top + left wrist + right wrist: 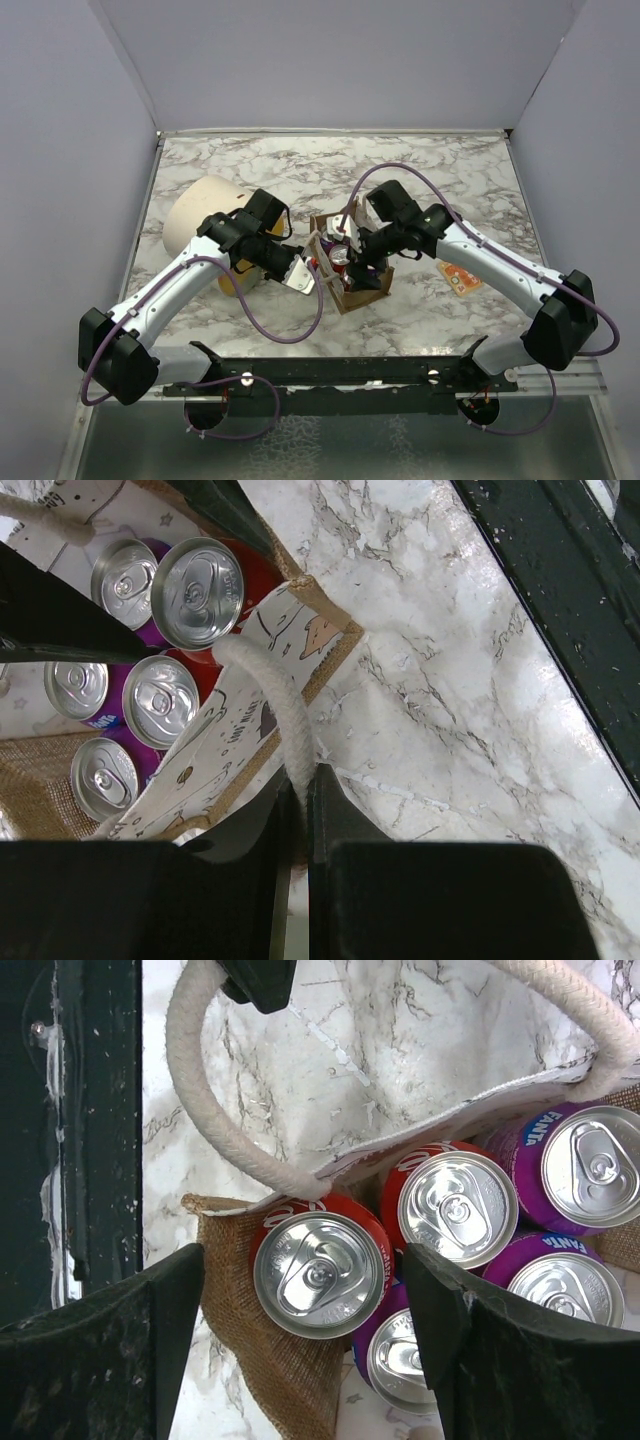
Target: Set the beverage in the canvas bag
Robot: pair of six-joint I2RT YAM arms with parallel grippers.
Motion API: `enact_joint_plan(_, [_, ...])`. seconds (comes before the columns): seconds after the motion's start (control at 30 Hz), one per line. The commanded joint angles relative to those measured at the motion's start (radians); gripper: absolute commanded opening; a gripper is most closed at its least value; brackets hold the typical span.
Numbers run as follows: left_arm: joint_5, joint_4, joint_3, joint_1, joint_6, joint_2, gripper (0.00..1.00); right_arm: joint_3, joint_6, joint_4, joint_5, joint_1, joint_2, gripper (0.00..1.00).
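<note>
Left gripper [303, 825] is clamped on the canvas bag's [300, 640] rope handle [283, 705]. Right gripper [305, 1275] gapes wide around 1 red can [320, 1305] at the bag's edge, room either side.

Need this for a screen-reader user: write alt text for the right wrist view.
Looking down, the right gripper, jaws open, straddles a red soda can standing in the canvas bag beside another red can and three purple Fanta cans. A cream rope handle loops over the marble table, held at its top by the left gripper.
</note>
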State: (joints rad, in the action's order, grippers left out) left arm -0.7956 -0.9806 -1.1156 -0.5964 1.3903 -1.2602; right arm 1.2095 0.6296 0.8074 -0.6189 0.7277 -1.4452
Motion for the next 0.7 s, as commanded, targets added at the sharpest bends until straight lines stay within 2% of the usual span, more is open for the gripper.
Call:
enact_joint_plan(0.0, [-0.010,-0.010,0.008,0.006,0.012,0.019,0.00,0.034,-0.020,-0.032,0.018,0.013,0.037,0.76])
enact_joint_plan(0.37, [-0.008,-0.011,0.006,0.006,0.011,0.015,0.00,0.018,-0.043,-0.098,0.126,0.012,0.015,0.52])
enact_joint_plan(0.67, [-0.007,-0.010,0.005,0.006,0.013,0.015,0.00,-0.014,-0.039,-0.112,0.188,0.012,-0.026,0.46])
